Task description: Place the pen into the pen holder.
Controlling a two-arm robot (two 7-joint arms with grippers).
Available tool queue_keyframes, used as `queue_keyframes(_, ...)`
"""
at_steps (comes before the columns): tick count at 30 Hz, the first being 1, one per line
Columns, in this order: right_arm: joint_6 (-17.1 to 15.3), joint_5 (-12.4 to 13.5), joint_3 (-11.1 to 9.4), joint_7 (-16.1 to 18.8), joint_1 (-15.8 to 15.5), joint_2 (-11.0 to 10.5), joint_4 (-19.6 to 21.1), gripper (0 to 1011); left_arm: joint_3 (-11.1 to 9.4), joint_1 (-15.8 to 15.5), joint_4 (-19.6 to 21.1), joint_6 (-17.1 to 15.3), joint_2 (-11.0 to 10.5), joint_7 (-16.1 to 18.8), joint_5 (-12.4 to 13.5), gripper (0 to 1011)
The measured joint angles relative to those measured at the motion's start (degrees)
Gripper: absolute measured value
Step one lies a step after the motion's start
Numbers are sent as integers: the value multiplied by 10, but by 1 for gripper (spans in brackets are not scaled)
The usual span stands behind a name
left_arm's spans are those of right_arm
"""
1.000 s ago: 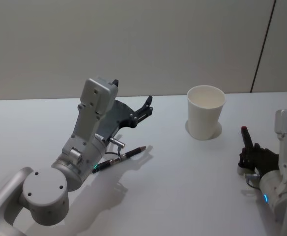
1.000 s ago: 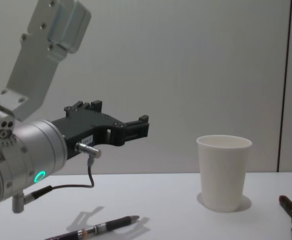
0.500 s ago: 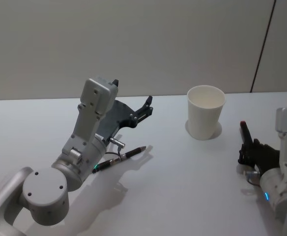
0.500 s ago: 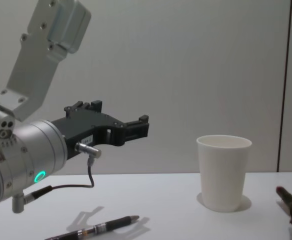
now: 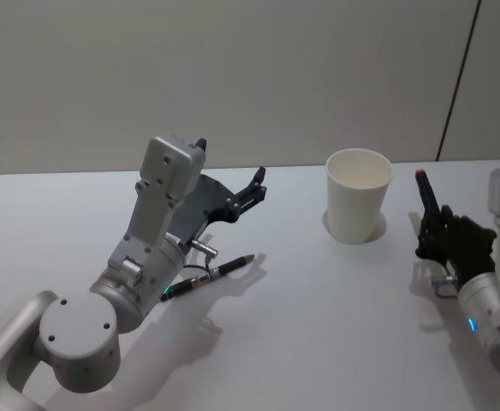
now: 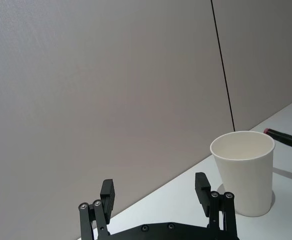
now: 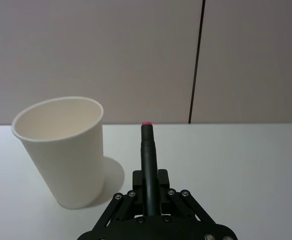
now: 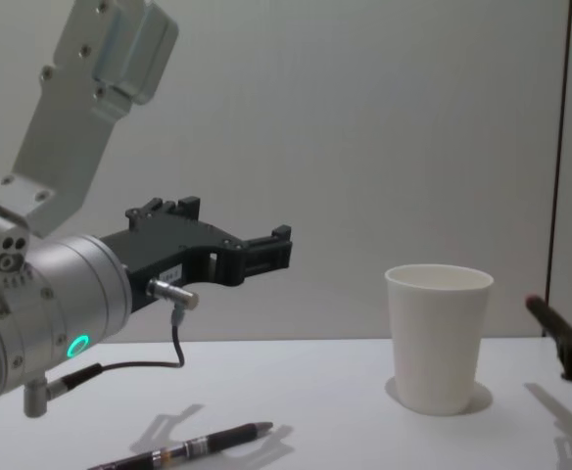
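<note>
Evidently the right gripper (image 5: 439,238) is doing the work: its jaws are clenched on a red-tipped pen (image 7: 147,146), gripped low on the barrel so that most of its length stands free, with the red end slanted up and toward the cup (image 5: 359,195). That hold looks chosen for the drop, since a long free end can be swung over the rolled rim and tipped in without the fingers fouling the paper wall. Pen and gripper hang above the table (image 5: 318,334) near its right edge, just beside the cup but apart from it, with the red end a little below rim height in the chest view. I judge that a lift over the rim, the tilt and the release are not yet done. The cup stands upright toward the far edge, right of the middle, and looks empty, its mouth open to an approach from the right. The left gripper (image 5: 253,189) is raised over the left half of the table, jaws spread with nothing between them, idle. Under its arm a second pen (image 5: 214,274) lies flat on the table, well apart from the cup. Counted: 2 pens, 1 held and 1 lying; 1 cup; 2 grippers, 1 clenched and 1 released.
</note>
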State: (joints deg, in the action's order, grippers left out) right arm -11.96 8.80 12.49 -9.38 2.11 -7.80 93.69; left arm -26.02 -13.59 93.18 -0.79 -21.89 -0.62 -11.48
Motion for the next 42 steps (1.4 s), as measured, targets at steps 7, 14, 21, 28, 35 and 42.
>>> queue_keyframes(7, 59, -30, -4, 39, 9, -8, 0, 166, 0, 0, 0, 0, 0, 0, 0, 1001)
queue_keyframes(14, 106, -52, -6, 71, 19, -13, -3, 166, 0, 0, 0, 0, 0, 0, 0, 1001)
queue_keyframes(21, 162, -77, -9, 108, 39, -17, -16, 166, 0, 0, 0, 0, 0, 0, 0, 1001)
queue_keyframes(28, 207, -99, -11, 141, 67, -16, -42, 166, 0, 0, 0, 0, 0, 0, 0, 1001)
queue_keyframes(35, 231, -112, -10, 164, 91, -11, -74, 166, 0, 0, 0, 0, 0, 0, 0, 1001)
queue_keyframes(42, 250, -120, -7, 183, 119, -2, -113, 166, 0, 0, 0, 0, 0, 0, 0, 1001)
